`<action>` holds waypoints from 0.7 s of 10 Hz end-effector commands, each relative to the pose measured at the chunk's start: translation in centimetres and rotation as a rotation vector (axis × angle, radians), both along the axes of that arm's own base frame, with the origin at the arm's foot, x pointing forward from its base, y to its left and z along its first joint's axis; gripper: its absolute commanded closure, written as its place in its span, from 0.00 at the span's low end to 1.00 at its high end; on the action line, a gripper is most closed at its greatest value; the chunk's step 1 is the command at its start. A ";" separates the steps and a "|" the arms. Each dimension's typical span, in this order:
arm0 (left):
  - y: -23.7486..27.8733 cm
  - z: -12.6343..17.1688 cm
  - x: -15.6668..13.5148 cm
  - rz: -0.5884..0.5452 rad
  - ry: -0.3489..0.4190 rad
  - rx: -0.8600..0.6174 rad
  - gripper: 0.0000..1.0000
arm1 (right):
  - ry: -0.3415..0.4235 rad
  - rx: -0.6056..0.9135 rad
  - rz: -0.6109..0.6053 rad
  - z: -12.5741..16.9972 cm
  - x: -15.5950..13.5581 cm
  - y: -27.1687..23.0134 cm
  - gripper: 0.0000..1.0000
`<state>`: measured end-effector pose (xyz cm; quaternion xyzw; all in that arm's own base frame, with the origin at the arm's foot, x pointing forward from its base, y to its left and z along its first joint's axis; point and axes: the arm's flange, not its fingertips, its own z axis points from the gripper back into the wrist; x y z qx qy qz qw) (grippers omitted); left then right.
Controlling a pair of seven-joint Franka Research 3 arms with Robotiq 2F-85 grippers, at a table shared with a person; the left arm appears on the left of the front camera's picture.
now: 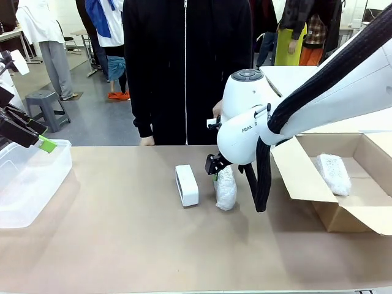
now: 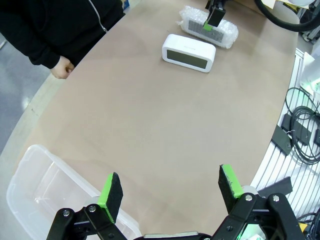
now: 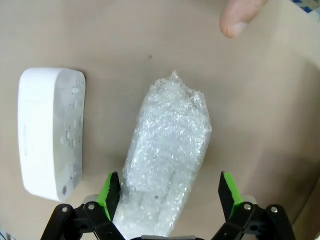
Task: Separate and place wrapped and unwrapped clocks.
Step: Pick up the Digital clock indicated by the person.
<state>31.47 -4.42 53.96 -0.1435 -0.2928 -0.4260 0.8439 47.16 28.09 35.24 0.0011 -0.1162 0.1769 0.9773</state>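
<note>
A bare white clock (image 1: 187, 185) stands on the tan table (image 1: 122, 233) near the middle, and it lies at the left in the right wrist view (image 3: 50, 132). Just right of it lies a bubble-wrapped clock (image 1: 225, 190). My right gripper (image 3: 169, 195) hangs open straight above this bundle (image 3: 167, 155), one green pad on each side of its near end. A second wrapped clock (image 1: 332, 173) rests in the cardboard box (image 1: 349, 214). My left gripper (image 2: 170, 192) is open and holds nothing, far left over the clear bin (image 2: 40, 185).
A person in a black jacket stands at the far edge, one hand (image 2: 62, 67) by the table rim and a fingertip (image 3: 240, 15) beyond the wrapped clock. The clear bin (image 1: 30, 177) sits at the left edge. Cables lie coiled beside the table.
</note>
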 end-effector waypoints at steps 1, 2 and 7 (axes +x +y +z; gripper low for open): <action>0.1 -0.1 0.1 -0.017 -0.003 -0.011 0.00 | 0.004 0.019 -0.019 -0.9 0.7 0.5 0.00; 0.1 -0.1 0.1 -0.017 -0.003 -0.011 0.00 | 0.044 0.011 -0.039 -1.0 0.6 0.6 0.00; 0.1 -0.1 0.1 -0.017 -0.003 -0.011 0.00 | 0.038 0.009 -0.009 -0.9 0.6 0.6 0.36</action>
